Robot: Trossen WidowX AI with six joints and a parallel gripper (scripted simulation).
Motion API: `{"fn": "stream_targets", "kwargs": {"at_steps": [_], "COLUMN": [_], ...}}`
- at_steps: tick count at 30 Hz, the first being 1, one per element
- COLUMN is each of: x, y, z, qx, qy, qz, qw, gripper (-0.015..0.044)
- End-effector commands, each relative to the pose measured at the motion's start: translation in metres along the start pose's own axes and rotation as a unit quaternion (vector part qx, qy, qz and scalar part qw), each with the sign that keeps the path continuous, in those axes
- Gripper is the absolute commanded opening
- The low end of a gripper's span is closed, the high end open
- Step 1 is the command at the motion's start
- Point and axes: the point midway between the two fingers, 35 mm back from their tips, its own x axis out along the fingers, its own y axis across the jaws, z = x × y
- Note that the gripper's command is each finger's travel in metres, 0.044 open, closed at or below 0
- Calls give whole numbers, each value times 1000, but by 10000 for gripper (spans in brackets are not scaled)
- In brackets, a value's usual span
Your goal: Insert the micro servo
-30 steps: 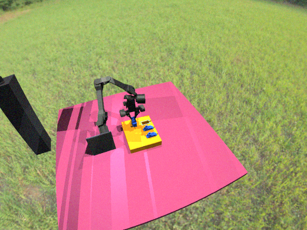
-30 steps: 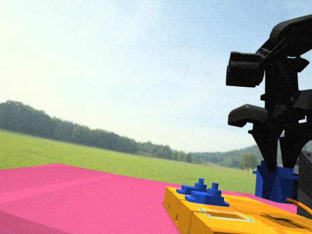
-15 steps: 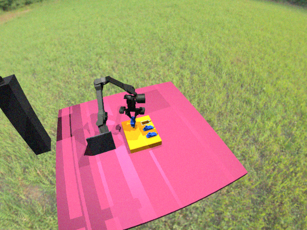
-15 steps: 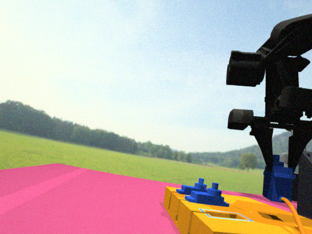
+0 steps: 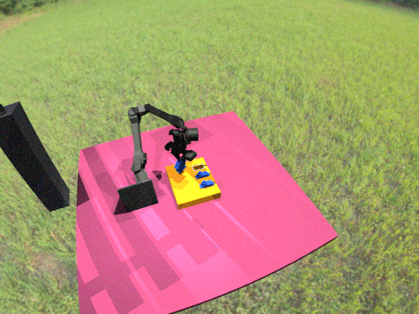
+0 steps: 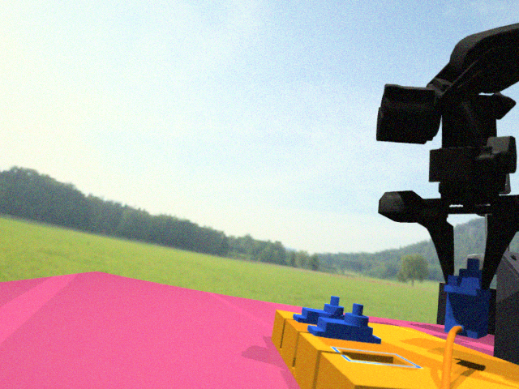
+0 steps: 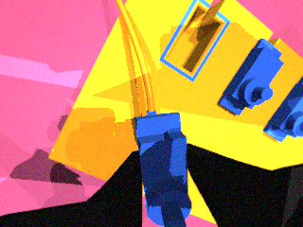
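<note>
My gripper (image 5: pixel 181 159) (image 6: pixel 468 282) is shut on the loose blue micro servo (image 5: pixel 179 166) (image 6: pixel 467 311) (image 7: pixel 163 158). The servo is held over the yellow deck (image 5: pixel 189 195) (image 6: pixel 402 335) (image 7: pixel 241 151), near its arm-side edge, with its output shaft pointing up. Its orange cable (image 6: pixel 448 356) (image 7: pixel 141 61) leaves the body on the side away from the arm. The empty pocket (image 5: pixel 198 167) (image 6: pixel 373 357) (image 7: pixel 193 61) has a blue-and-white outline and lies to one side of the servo, apart from it. Its side notch shows in the wrist view. The fingers partly hide the servo's top.
Two seated blue servos (image 5: pixel 203 174) (image 5: pixel 207 184) (image 6: pixel 349 328) (image 7: pixel 253 78) stand in a row beside the pocket, their shafts sticking up. The pink table (image 5: pixel 264 219) (image 6: pixel 146 327) carries the deck and the arm's base. A dark pillar (image 5: pixel 33 162) stands at the far left.
</note>
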Motion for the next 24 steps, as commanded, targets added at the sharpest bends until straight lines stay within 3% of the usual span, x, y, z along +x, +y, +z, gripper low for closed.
{"fn": "stream_targets", "kwargs": {"at_steps": [1,15,24], "x": [0,0,-1], "y": [0,0,-2], "z": [1,1,4], "qx": [69,300,311], "qy": [-2,-1,-2], "qz": [1,1,1], "qw": [998,954,950], "gripper": [0,0,0]}}
